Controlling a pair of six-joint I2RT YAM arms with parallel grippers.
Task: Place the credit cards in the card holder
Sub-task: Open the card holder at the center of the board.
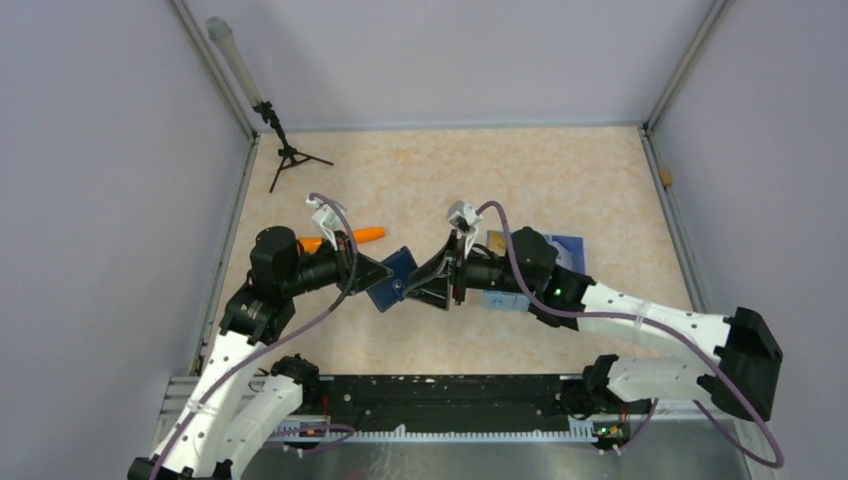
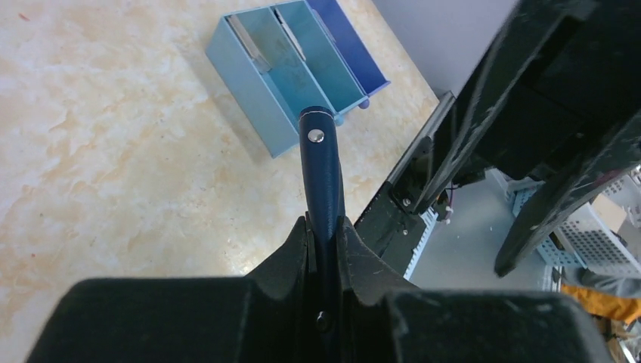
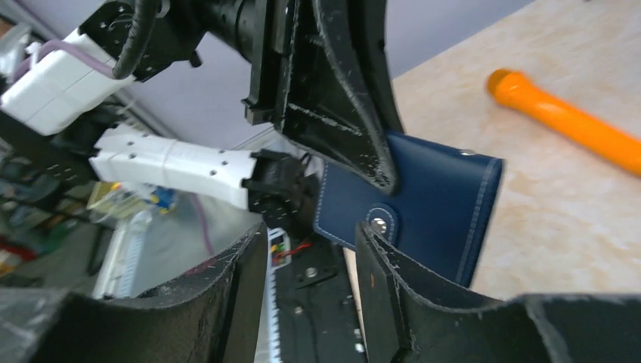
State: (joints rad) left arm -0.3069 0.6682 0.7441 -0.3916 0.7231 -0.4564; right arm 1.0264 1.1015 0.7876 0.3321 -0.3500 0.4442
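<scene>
Left claw: clamped on the card holder — it sticks out folded toward 12 o'clock.
Right claw: jaws apart, gripping nothing — card holder just past its fingertips, 1 o'clock.
Blue box: 11 o'clock of the card holder, apart.

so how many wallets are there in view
1: the navy wallet, pinched edge-on in the left gripper, close to the right gripper. Another may be hidden from view.
</scene>
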